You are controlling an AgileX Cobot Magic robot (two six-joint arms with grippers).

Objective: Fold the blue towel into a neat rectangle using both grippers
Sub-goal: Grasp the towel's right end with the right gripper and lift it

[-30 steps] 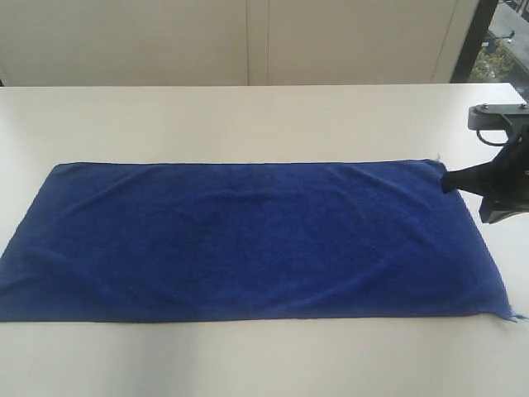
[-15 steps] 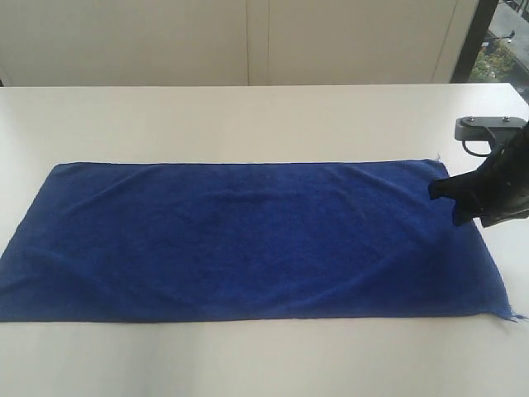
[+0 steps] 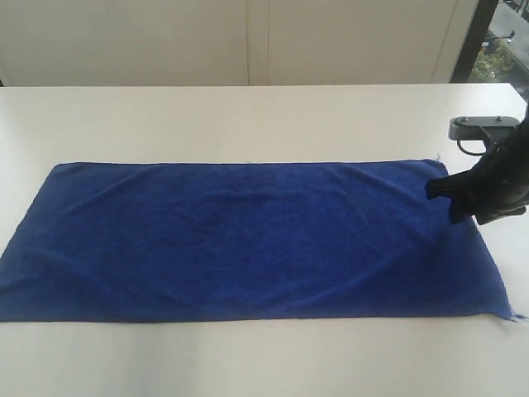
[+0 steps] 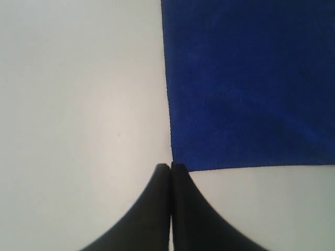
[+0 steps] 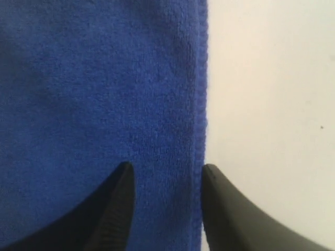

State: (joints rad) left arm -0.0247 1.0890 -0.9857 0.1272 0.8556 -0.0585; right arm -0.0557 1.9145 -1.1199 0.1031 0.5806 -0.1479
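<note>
Blue towel (image 3: 248, 240) flat, white table (image 3: 248, 116), pale wall (image 3: 124, 41) behind. Right tool (image 5: 166, 166) spread astride edge; left tool (image 4: 170, 165) closed.

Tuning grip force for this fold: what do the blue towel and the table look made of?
Blue towel: soft terry or microfibre cloth, matte; the right wrist view shows fuzzy pile and a stitched hem. Table: smooth, hard, off-white top with a faint sheen, probably laminate or painted board; the look leaves it open.
</note>
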